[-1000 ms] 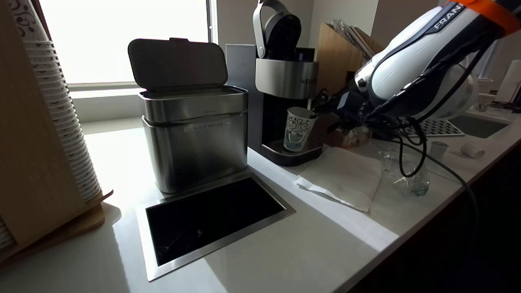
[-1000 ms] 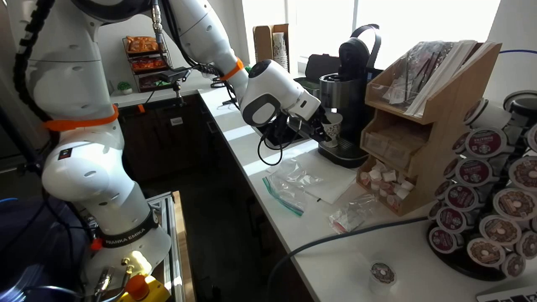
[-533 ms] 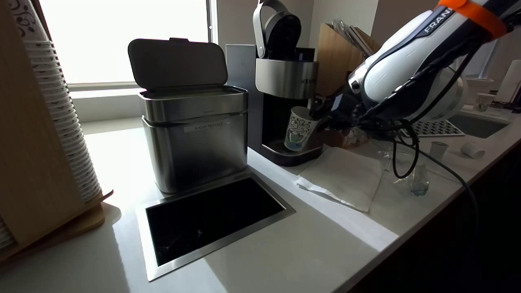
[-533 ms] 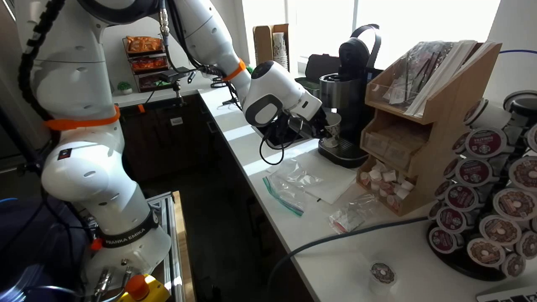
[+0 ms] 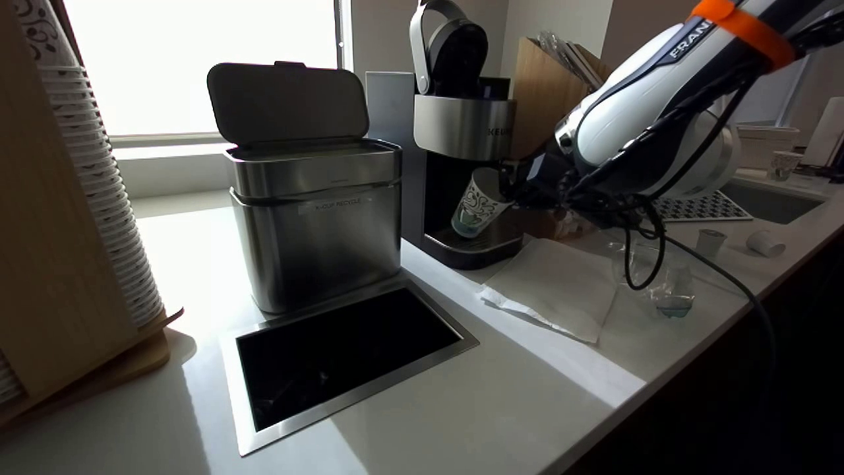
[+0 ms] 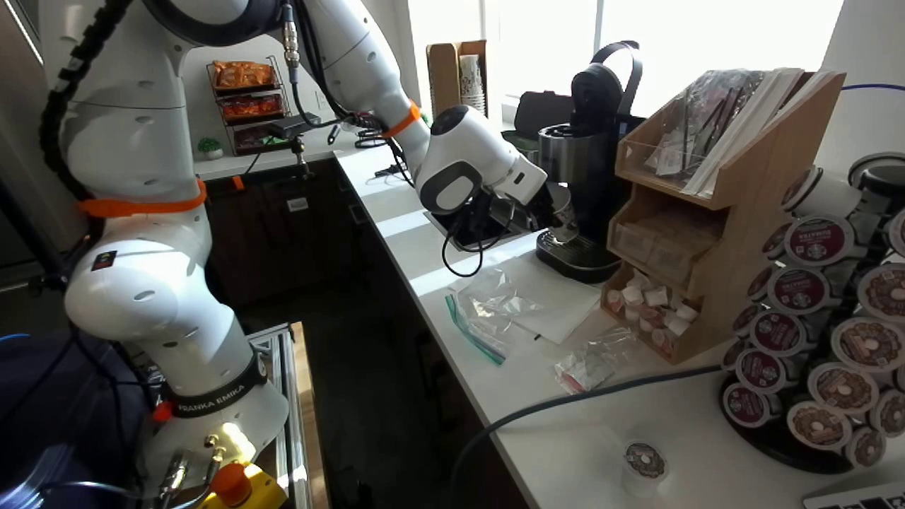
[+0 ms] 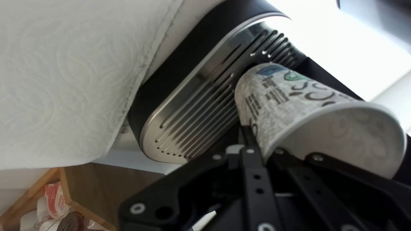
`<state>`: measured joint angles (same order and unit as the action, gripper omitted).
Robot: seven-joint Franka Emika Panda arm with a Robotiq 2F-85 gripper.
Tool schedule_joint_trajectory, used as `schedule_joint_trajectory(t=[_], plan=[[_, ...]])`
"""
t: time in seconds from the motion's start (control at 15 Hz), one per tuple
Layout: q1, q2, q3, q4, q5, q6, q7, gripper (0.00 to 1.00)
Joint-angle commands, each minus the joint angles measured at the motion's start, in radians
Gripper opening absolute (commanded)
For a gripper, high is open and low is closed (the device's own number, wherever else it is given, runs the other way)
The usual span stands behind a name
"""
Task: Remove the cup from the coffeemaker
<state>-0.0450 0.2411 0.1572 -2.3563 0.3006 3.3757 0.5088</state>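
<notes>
— Gripper (image 7: pixel 263 144) first: what's it doing?

— Clamped on the side of the paper cup (image 5: pixel 481 203), with one of its fingers (image 7: pixel 252 157) outside and, as far as I can judge, the other in the mouth.

— And the cup is where?

— Tilted over the drip tray (image 7: pixel 192 110) of the coffee machine (image 6: pixel 587 159), mouth toward the arm. Whether its base touches the slats, I can't tell.

— How would you bring it out?

— Gently. Raise it just enough to free the base, then draw it forward. Its rim looks near the underside of the silver head (image 5: pixel 458 125), so a high lift could knock it. I'd level it early too; the bottom is hidden, and anything in there might spill.

— Squeeze harder?

— No. It looks like thin card, and pinched on one side, that round mouth would likely buckle.

— What's around it?

— Shiny slotted metal with rounded ends, set in smooth black. Just beside lies a white paper towel (image 5: pixel 560 287), soft-looking, embossed with swirls. The cup itself tapers to the base, printed with dark scrolls and green.
</notes>
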Motion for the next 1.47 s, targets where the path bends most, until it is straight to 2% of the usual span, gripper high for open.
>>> schedule_joint_trajectory(t=[0.0, 0.27, 0.33, 0.6, 0.67, 0.87, 1.07, 1.2, 1.4], plan=[[-0.032, -0.010, 0.020, 0.009, -0.006, -0.042, 0.012, 0.00], [-0.023, -0.045, -0.010, -0.008, 0.002, -0.067, -0.007, 0.00], [0.001, -0.054, -0.038, -0.010, 0.032, -0.080, -0.037, 0.00], [0.004, -0.091, -0.077, -0.010, 0.021, -0.205, -0.082, 0.00], [0.021, -0.096, -0.116, -0.017, -0.019, -0.221, -0.058, 0.00], [0.031, -0.127, -0.144, -0.019, -0.064, -0.286, -0.049, 0.00], [0.026, -0.159, -0.141, -0.018, -0.096, -0.342, -0.057, 0.00], [0.032, -0.183, -0.129, -0.012, -0.054, -0.401, -0.112, 0.00], [0.038, -0.216, -0.128, -0.009, -0.061, -0.508, -0.158, 0.00]])
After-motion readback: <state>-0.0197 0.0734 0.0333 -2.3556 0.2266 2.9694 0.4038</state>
